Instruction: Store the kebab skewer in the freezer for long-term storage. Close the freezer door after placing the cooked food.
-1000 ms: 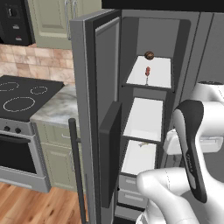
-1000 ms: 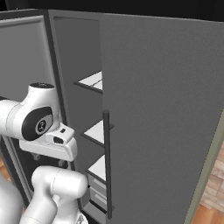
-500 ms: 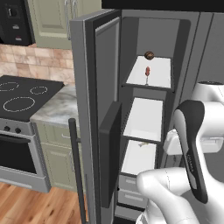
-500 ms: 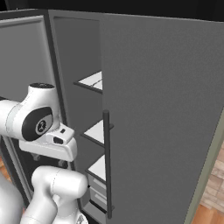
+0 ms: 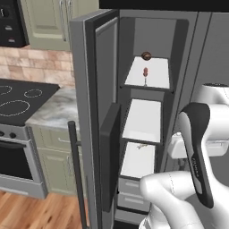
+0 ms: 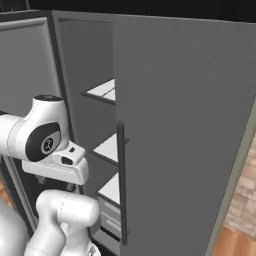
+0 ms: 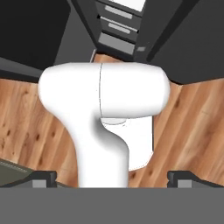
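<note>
Kitchen setting, green cabinets and brick backsplash behind. Thin silvery kebab skewer with red-orange chunks (image 5: 145,74) lies on the top white shelf (image 5: 160,78) of the narrow grey steel freezer (image 5: 148,32), just in front of a small dark brown round lump (image 5: 146,56) and apart from it.

Tall grey freezer door (image 5: 95,103) stands wide open, its long dark bar handle (image 5: 75,172) toward me. Beyond it: speckled stone surface (image 5: 53,112) and black cooktop (image 5: 17,101).

My tool (image 7: 117,178) is spread wide, empty, pointing at the wood floor (image 7: 26,127).

Change over the last second: my base has begun turning slightly right; arm and door sit as before. Judgement: placing done, closing not begun.

Writing: a mark on my arm, too small to read.
</note>
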